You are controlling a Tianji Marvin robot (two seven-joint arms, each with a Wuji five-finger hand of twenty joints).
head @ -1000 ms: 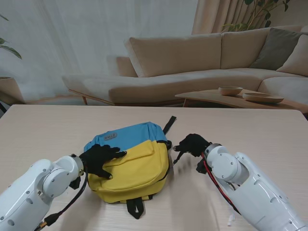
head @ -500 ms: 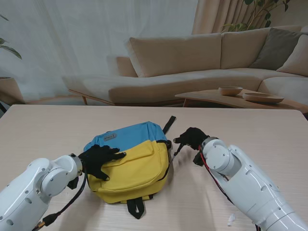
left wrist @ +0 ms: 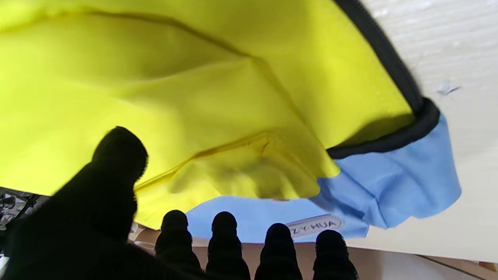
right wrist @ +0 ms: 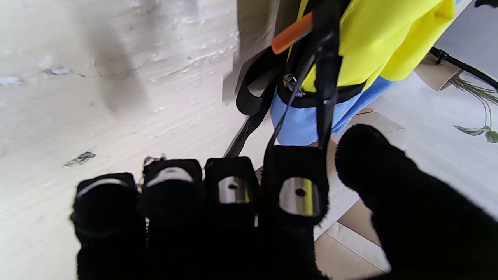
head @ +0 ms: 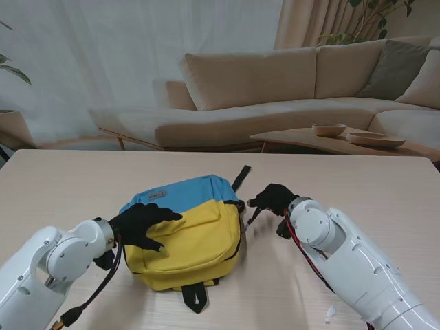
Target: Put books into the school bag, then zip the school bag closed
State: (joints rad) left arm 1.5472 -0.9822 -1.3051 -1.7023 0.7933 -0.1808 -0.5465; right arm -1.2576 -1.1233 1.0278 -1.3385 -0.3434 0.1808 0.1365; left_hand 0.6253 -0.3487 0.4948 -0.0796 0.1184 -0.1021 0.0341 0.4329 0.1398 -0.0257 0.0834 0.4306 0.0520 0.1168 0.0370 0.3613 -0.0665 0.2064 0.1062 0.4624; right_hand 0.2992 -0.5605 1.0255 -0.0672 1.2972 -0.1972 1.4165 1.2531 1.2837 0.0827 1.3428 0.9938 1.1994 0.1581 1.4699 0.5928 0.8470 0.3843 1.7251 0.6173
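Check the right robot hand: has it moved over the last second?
Yes. The right robot hand has moved farther from me and slightly left, closing on the school bag's right edge, mostly in the first half-second.

Yellow-and-blue school bag (head: 185, 230), black fingers (head: 152, 218).

pale wood-grain table (head: 62, 179), big beige sofa (head: 275, 89) behind its far edge, low coffee table (head: 309, 141) with 2 shallow bowls (head: 329, 129), sheer white curtains (head: 103, 55), soft daylight, leafy plant (head: 375, 10) far right corner
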